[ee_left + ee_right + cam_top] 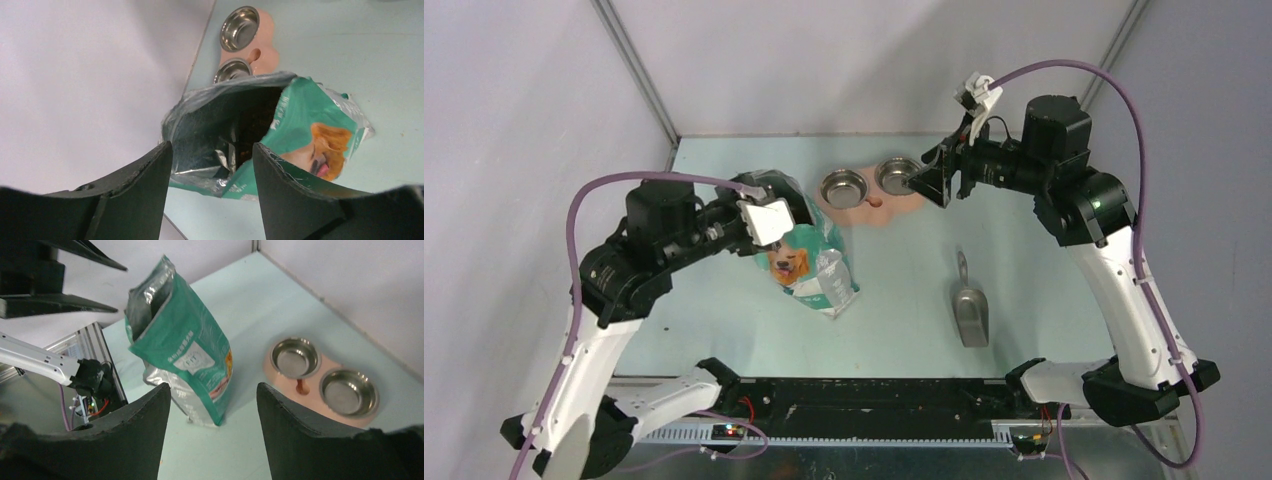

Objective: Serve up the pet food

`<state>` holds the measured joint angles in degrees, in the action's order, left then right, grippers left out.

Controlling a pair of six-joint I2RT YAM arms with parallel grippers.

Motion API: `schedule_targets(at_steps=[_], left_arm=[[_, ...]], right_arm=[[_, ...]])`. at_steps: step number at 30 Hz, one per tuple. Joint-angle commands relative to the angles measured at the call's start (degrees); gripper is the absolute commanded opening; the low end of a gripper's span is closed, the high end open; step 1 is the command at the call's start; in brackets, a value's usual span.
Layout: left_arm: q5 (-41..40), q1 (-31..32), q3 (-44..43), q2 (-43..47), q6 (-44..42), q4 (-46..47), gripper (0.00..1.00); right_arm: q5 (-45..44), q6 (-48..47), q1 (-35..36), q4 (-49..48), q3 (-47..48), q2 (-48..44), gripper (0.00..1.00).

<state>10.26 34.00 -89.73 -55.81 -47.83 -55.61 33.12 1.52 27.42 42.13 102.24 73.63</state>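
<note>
My main worry is the tall teal-green foil bag printed with a golden dog [809,265]. It stands on its own with nothing gripping it, and the small brown kibble pellets of pet food [250,131] sit inside it, showing only as a dark patch through the torn-open mouth. The left end effector [211,150] is released, its jaws spread wide just short of the bag's rim. Any nudge from there could tip the bag and spill kibble across the pale green table [904,290]. The foil mouth looks crumpled and only partly open, so I'd judge a tool could catch on it and drag the bag over. The right end effector [214,387] is also released and holds nothing, hanging above the far end of the table. The grey metal scoop [970,310] lies flat to the right of the bag, well apart from it, with its handle pointing away from me. Picking it up off the table could go wrong if the jaws slip on the thin handle. Two empty round steel bowls [844,186] sit in a peach-coloured holder [872,210] behind the bag. Nothing stands between the scoop, the bag and the bowls, though the left arm crowds the bag's opening.
</note>
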Motion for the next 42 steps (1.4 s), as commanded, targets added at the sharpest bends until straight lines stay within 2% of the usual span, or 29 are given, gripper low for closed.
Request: schedule_targets(at_steps=[1,4,7,10,13,18,23,28,32,37,42], left_arm=[[-1.33,-0.88,0.95,-2.15,2.45,6.35,0.68],[-3.16,-0.86,1.42,-3.06,-0.53,10.86,0.71],[-1.63,-2.86,-3.25,-6.69,-1.52,8.33,0.73],[3.55,-7.05,-12.21,-10.95,3.72,4.44,0.80],[9.67,-11.94,-15.87,-12.98,12.82,2.75,0.85],[7.39,-12.64,-7.53,-4.29,24.55,10.49,0.88],[4.22,-19.66,-4.76,1.71,34.77,9.80,0.92],[3.01,-21.09,-0.85,8.25,34.28,-1.24,0.91],[7.81,-23.65,4.21,14.66,34.33,-5.74,0.91],[9.65,-26.62,9.93,19.00,34.18,-7.21,0.90],[13.98,-30.43,12.49,19.46,37.24,-4.75,0.88]], right_arm=[[0.51,0.37,-1.05,-0.38,-0.11,-2.21,0.67],[0.77,0.48,-1.71,-0.27,-0.86,-2.88,0.67],[0.86,-0.30,-2.43,1.26,-2.03,-3.86,0.67],[-1.49,-4.86,-3.69,5.49,-3.97,-6.22,0.68],[-10.50,-12.12,-4.58,14.09,-10.97,-9.39,0.68],[-14.24,-18.88,-11.26,23.18,-23.44,-9.43,0.71],[-11.32,-17.01,-21.55,23.01,-26.80,1.13,0.75],[-7.59,-15.62,-26.04,16.45,-26.96,13.13,0.75],[-6.04,-15.12,-26.62,12.48,-27.65,22.18,0.72],[-5.07,-16.11,-26.89,8.42,-28.72,27.03,0.69],[-4.58,-14.78,-26.41,4.45,-29.61,30.68,0.64]])
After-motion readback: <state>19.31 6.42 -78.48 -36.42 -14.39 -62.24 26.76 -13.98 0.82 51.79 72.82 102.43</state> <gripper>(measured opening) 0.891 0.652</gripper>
